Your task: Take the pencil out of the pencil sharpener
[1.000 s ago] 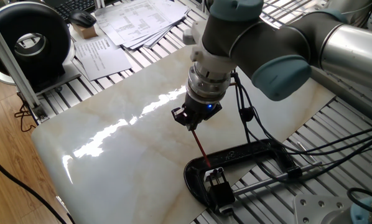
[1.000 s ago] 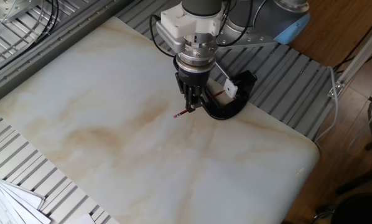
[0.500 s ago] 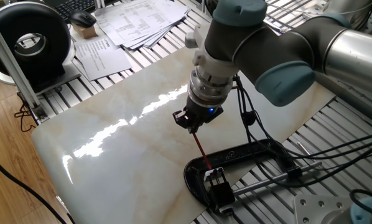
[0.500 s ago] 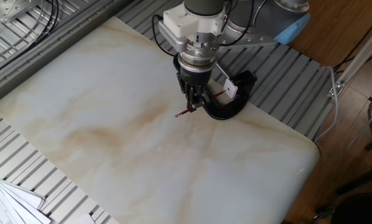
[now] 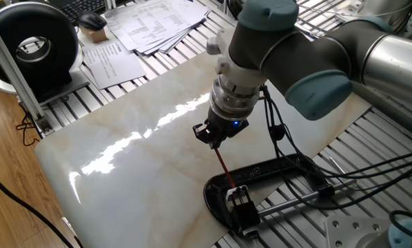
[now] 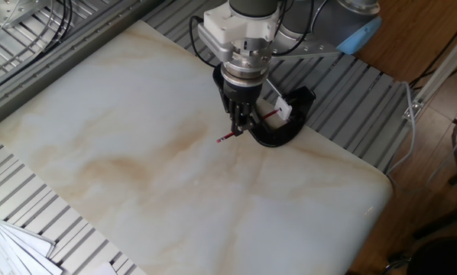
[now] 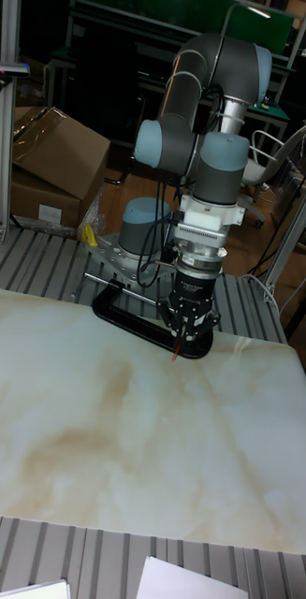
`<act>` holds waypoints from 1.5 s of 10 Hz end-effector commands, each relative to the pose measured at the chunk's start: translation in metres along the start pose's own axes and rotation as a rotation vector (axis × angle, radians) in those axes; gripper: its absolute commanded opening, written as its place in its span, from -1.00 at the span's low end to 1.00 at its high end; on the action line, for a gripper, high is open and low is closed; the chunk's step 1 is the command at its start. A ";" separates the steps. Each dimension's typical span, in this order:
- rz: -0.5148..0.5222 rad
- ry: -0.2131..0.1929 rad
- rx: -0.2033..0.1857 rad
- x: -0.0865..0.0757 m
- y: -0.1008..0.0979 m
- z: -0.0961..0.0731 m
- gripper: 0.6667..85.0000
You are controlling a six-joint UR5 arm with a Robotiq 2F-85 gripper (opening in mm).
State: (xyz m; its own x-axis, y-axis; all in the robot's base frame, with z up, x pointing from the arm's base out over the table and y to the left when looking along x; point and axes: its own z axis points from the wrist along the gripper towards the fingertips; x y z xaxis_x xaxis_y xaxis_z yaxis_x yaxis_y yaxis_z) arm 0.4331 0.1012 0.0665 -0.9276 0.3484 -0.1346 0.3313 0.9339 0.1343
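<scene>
The thin red pencil (image 5: 223,167) slants from my gripper (image 5: 211,138) down to the small pencil sharpener (image 5: 242,204), which sits in the jaws of a black C-clamp (image 5: 289,167). The pencil's lower end meets the sharpener's top; whether it is still inside I cannot tell. My gripper is shut on the pencil's upper part. In the other fixed view, the pencil's free end (image 6: 223,139) sticks out below-left of the gripper (image 6: 238,126), with the sharpener (image 6: 280,110) to the right. In the tall view, the gripper (image 7: 189,329) hides the sharpener and the pencil (image 7: 176,353) shows beneath it.
The clamp's silver screw rod (image 5: 299,198) points right over the slatted frame. Black cables (image 5: 278,134) hang from the wrist beside the clamp. Papers (image 5: 151,24) and a black round device (image 5: 34,45) lie beyond the marble slab's (image 5: 130,165) far left corner.
The gripper with the pencil has shifted a few pixels towards the clamp side. The clamp and the sharpener have stayed in place.
</scene>
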 end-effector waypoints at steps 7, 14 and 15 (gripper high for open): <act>0.004 -0.005 -0.011 0.006 0.001 0.001 -0.98; 0.004 0.000 -0.017 0.012 0.006 -0.005 -0.98; 0.008 0.002 -0.018 0.014 0.008 -0.006 -0.98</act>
State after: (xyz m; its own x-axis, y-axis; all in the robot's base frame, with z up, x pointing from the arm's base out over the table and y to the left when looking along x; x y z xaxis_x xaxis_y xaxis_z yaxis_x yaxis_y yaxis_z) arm 0.4239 0.1069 0.0675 -0.9280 0.3461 -0.1381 0.3279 0.9345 0.1386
